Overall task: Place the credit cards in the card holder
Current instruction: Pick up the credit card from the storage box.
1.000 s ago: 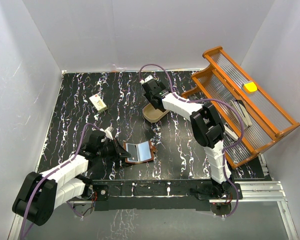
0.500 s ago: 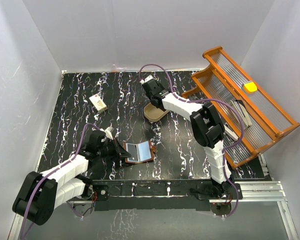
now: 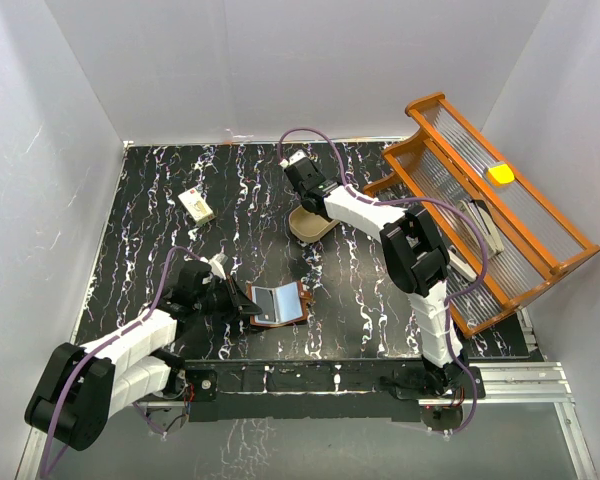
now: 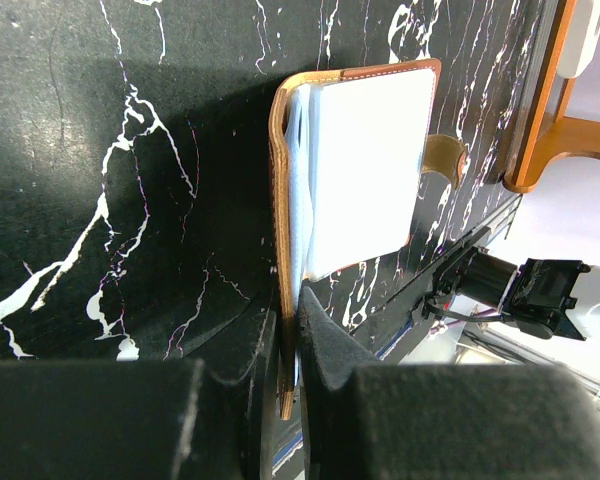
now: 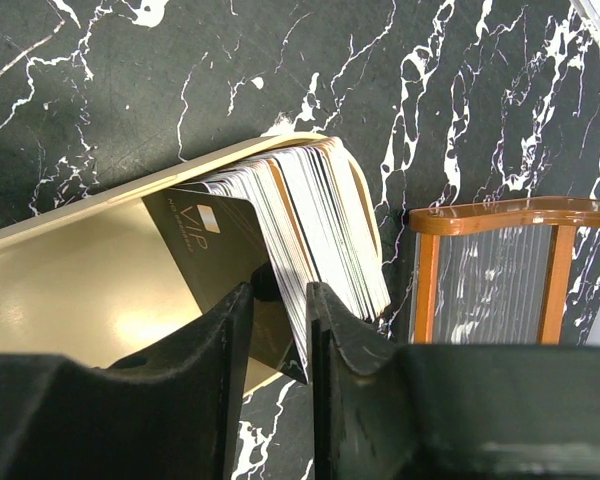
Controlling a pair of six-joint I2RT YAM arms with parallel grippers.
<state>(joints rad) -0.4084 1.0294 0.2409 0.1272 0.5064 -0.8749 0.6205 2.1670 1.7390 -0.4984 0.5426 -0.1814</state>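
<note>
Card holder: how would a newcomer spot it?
On the black marbled table, look near the front edge, around the middle. The card holder lies open there, one edge pinched in the left gripper. Unlike the beige tray and cream block farther back, it is brown leather with a pale blue-grey lining.

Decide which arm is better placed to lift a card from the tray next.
Right: the right gripper straddles the front credit cards in the beige tray, while the left gripper is pinching the card holder at its edge, well away from that tray.

Open card holder (image 4: 365, 170) in left pincer (image 4: 290, 345)
</note>
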